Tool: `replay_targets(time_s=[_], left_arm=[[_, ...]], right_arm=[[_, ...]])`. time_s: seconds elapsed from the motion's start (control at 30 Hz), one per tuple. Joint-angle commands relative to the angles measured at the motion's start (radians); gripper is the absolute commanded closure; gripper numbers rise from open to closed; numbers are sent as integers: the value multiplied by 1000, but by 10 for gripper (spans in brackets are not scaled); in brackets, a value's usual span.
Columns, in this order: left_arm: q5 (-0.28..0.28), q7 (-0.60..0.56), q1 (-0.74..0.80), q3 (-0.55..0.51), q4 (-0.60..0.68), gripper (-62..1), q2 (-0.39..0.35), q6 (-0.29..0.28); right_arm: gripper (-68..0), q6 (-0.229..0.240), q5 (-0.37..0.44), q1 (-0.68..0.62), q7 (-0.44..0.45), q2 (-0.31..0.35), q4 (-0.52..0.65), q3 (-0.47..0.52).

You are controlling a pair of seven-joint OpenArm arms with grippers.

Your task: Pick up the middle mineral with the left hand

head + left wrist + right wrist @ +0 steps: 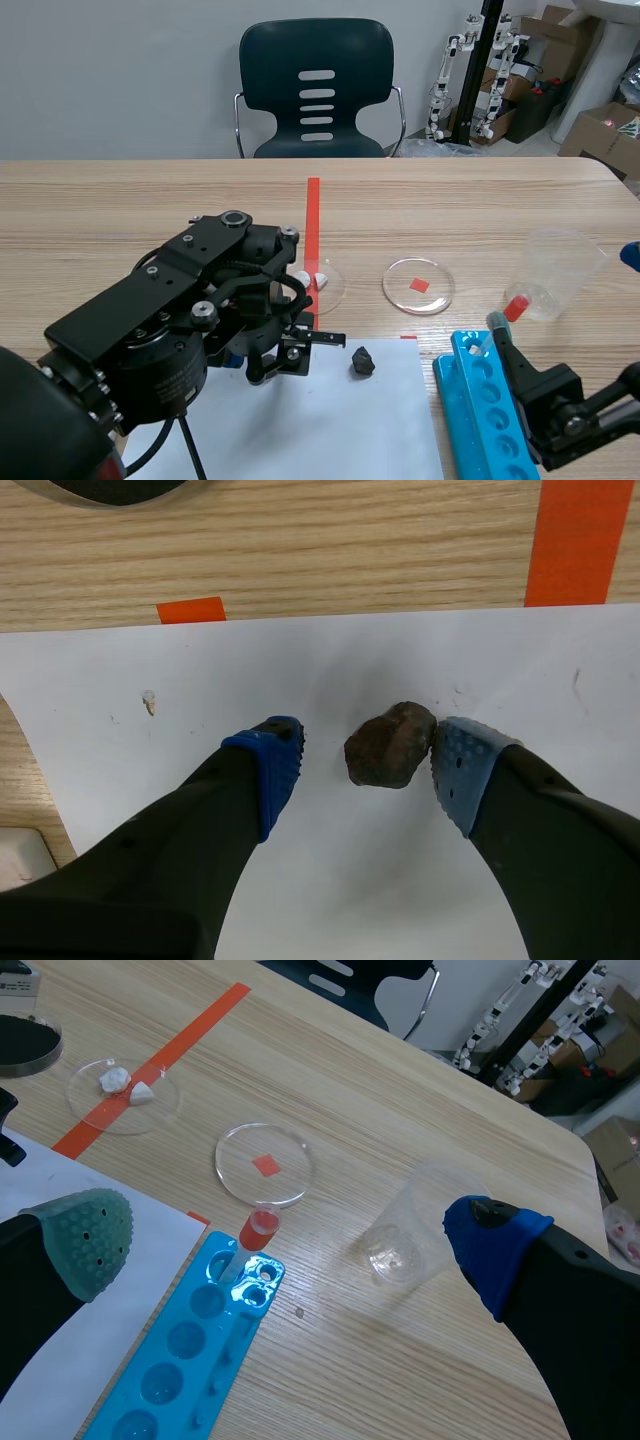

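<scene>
On the white paper (400, 650) spread over the wooden counter (300, 550), the brown mineral (390, 745) lies between the fingers of the left gripper (367, 750). The fingers stand apart: one blue pad touches the stone's side, while the other is clear of it. A darker stone (362, 361) lies on the same sheet, just beside this gripper. The right gripper (288, 1230) hangs spread wide above the blue tube rack (180, 1350), near a clear cup (400, 1230).
</scene>
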Motion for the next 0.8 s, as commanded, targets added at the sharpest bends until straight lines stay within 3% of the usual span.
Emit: replay_targets(time_s=[0.0, 0.3, 0.77], left_arm=[[1, 11, -9, 3, 19, -279, 8, 2], [-2, 27, -9, 3, 19, -159, 8, 2], [-10, 19, -8, 3, 20, -113, 7, 2]], right_arm=[[-679, -6, 7, 9, 11, 0, 18, 3], [-679, -6, 7, 9, 11, 0, 18, 3], [-679, -6, 7, 9, 11, 0, 18, 3]])
